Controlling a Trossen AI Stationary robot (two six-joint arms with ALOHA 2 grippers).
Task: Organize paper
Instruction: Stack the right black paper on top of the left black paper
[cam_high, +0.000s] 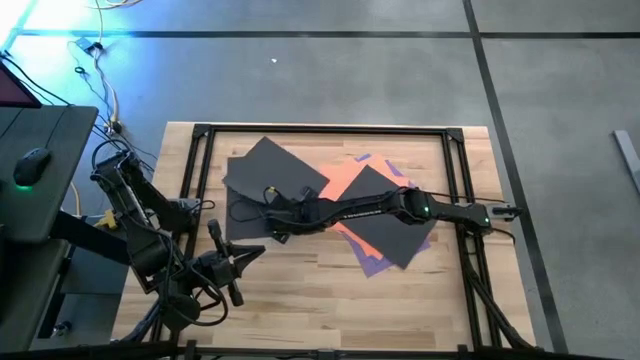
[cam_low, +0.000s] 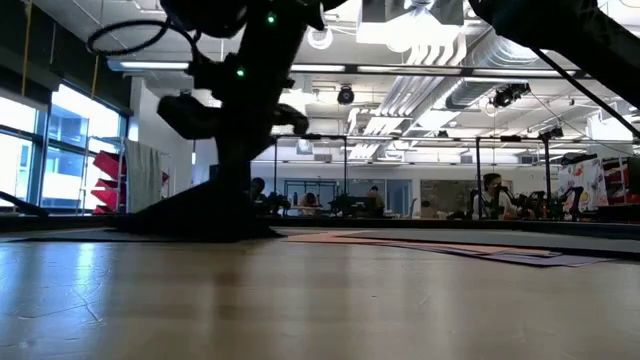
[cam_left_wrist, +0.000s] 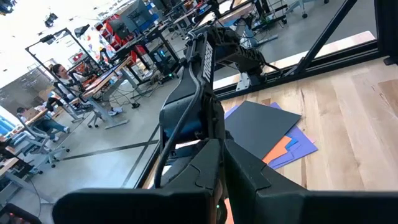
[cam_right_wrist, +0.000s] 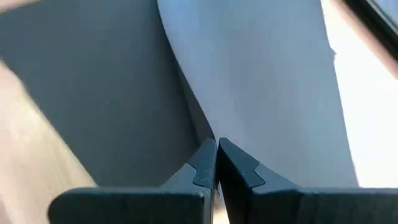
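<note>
The right claw (cam_high: 272, 222) is stretched far across the tabletop (cam_high: 320, 300) toward its left edge, fingers pressed together, tip a little above the table at a dark grey sheet (cam_high: 270, 170) lying apart from the rest. Whether a corner is caught between the fingers cannot be told. The remaining paper sits in a loose fanned pile nearer the right edge: another dark grey sheet (cam_high: 385, 205) on top, orange (cam_high: 345, 180) and purple (cam_high: 372, 265) showing beneath (blue barely peeks out). The left claw (cam_high: 250, 253), also shut, waits near the front-left corner, holding nothing.
</note>
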